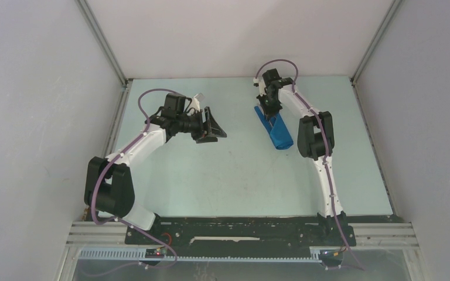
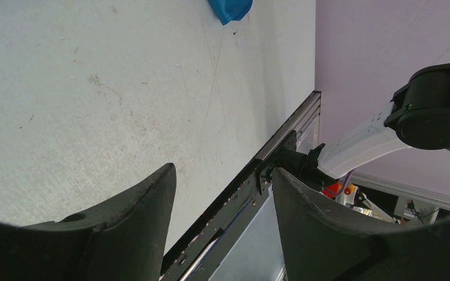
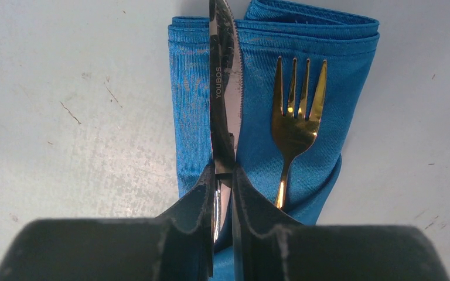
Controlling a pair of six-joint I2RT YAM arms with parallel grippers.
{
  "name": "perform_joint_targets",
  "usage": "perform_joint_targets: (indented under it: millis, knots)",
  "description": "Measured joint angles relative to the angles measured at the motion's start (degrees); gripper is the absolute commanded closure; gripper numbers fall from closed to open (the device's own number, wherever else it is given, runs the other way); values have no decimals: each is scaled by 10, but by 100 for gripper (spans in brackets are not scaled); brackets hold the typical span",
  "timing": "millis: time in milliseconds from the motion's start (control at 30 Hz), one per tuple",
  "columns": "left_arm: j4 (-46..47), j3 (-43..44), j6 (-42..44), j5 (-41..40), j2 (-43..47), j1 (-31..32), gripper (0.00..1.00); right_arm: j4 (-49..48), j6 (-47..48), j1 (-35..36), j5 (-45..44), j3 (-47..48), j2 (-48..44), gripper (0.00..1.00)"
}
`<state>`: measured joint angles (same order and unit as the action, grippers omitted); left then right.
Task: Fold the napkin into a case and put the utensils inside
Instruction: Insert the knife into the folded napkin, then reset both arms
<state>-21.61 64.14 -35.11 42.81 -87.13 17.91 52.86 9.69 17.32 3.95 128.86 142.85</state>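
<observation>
Insertion of the knife is judged to be the step in hand. The right gripper [image 3: 224, 171] is clamped on a slim silvery steel knife with a serrated edge [image 3: 225, 88]. Its blade runs straight ahead of the fingertips, over the bright blue soft cloth napkin folded into a narrow pouch-like case [image 3: 258, 99]. The case lies directly beneath and ahead of that gripper on the pale table [image 3: 64, 117]. Just right of the held blade, a small fork with a golden head [image 3: 296, 117] rests on the cloth. Its stem passes under a fold near the fingers, and its handle is hidden. Whether the knife's handle end sits inside a fold cannot be told, as it is covered by the fingers. The left gripper [image 2: 222, 171] is partly open and empty, with only a corner of the case seen far ahead of it. Next, the knife probably needs to be slid into the fold beside the fork, then let go without the cloth being dragged open.
</observation>
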Motion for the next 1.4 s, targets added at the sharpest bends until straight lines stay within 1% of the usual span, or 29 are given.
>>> perform_joint_targets:
  millis: [233, 667, 967, 1200, 1267, 1400]
  knots:
    - [0, 0, 0, 0, 0, 0, 34, -18, 0, 0, 0, -26, -14, 96]
    - [0, 0, 0, 0, 0, 0, 34, -29, -9, 0, 0, -89, -58, 97]
    - [0, 0, 0, 0, 0, 0, 34, -52, -11, -1, -5, -148, -85, 96]
    - [1, 0, 0, 0, 0, 0, 34, -58, -12, -5, -6, -161, -92, 90]
    - [1, 0, 0, 0, 0, 0, 34, -59, -12, -5, -7, -161, -92, 84]
    - [1, 0, 0, 0, 0, 0, 34, -59, -13, -5, -7, -161, -92, 69]
